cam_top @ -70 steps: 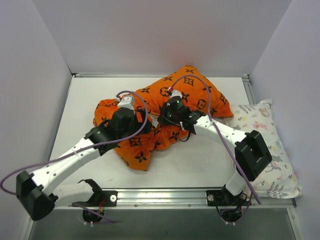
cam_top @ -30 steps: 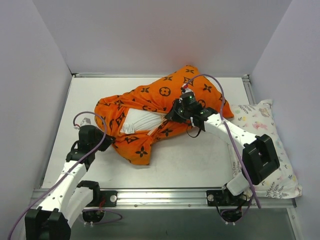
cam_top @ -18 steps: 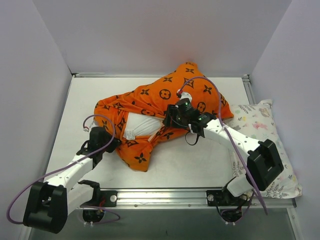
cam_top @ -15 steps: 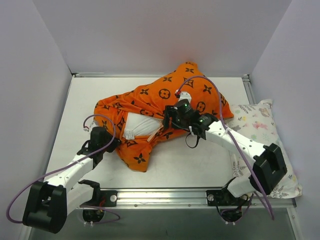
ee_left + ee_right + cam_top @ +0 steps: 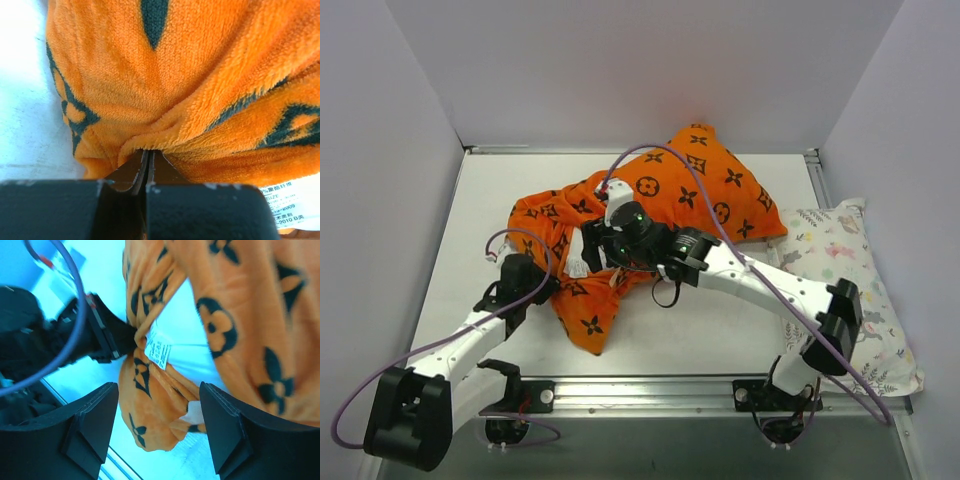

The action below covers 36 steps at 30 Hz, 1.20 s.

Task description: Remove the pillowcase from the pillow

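Observation:
The orange pillowcase (image 5: 690, 185) with black motifs lies bunched across the middle of the table. Through its opening a strip of the white pillow (image 5: 190, 357) shows, beside the small white tag (image 5: 159, 351). My left gripper (image 5: 148, 157) is shut on a fold of the pillowcase's left edge; in the top view the left gripper (image 5: 548, 285) sits at the cloth's near-left corner. My right gripper (image 5: 160, 432) is open, hovering just above the opening with nothing between its fingers; from above, the right gripper (image 5: 607, 248) is over the cloth's left half.
A white pillow with pastel animal print (image 5: 845, 290) lies along the table's right edge. Bare table (image 5: 720, 330) shows in front of the pillowcase. Walls close the left, back and right sides.
My right gripper has let go, opened and moved left across the pillowcase to the opening. My left gripper, now shut on the edge, has shifted left and toward the near edge.

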### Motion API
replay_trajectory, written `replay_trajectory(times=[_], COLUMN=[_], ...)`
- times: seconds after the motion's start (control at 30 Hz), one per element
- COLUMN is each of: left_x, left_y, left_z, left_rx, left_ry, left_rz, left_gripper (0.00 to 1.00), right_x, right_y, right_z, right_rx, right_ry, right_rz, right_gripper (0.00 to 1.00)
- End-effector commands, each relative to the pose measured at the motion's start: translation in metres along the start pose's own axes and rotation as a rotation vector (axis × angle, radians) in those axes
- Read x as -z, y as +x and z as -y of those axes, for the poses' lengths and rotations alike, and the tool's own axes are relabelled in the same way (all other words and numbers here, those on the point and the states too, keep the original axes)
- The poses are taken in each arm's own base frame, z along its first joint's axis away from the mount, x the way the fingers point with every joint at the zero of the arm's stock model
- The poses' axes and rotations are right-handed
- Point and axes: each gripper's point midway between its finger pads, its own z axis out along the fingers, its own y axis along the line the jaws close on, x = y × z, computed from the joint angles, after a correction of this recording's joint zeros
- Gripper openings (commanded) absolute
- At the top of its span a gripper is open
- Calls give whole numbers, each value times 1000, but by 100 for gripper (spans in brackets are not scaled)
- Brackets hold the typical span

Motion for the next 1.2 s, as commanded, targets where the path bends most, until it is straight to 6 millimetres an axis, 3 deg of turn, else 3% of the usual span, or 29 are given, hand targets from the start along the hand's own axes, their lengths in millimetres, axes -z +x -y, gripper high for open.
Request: replay_trajectory(times=[0.0, 0.1, 0.13, 0.23, 0.37, 0.43, 0.63, 0.67, 0.8, 0.97, 1.1, 1.13, 1.17], left_x=[4, 6, 6, 9, 13, 14, 15, 15, 15, 12, 9, 8, 8], left_y=[12, 11, 10, 8, 5, 4, 3, 4, 0, 2, 6, 5, 6], left_z=[-59, -58, -57, -58, -58, -59, -56, -56, -41, -32, -27, -22, -20], left_rx=[-82, -87, -87, -93, -105, -109, -118, -119, -157, -186, -211, -214, -221], left_ry=[-223, -220, -218, -225, -230, -234, -234, -230, -182, -159, -133, -118, -110], left_rz=[-22, -18, -16, -13, -6, -4, -11, -14, -22, -46, -62, -62, -70], left_gripper=[0, 0, 0, 0, 0, 0, 0, 0, 0, 0, 0, 0, 0], right_x=[-28, -55, -67, -76, -67, -63, -76, -83, -95, -110, -119, -125, -128], right_y=[29, 44, 53, 63, 62, 63, 45, 54, 65, 93, 99, 106, 108], right_z=[-16, -8, 4, 43, 102, 114, 121, 124, 95, 79, 68, 71, 69], right_rx=[73, 86, 97, 77, 19, -34, -229, -214, -151, -143, -142, -137, -156], right_ry=[-49, -14, 42, 193, 414, 433, 329, 339, 251, 216, 187, 195, 162], right_rz=[-99, -164, -189, -243, -219, -214, -138, -177, -241, -337, -337, -357, -386], right_gripper=[66, 66, 68, 74, 87, 91, 99, 99, 100, 100, 100, 93, 78])
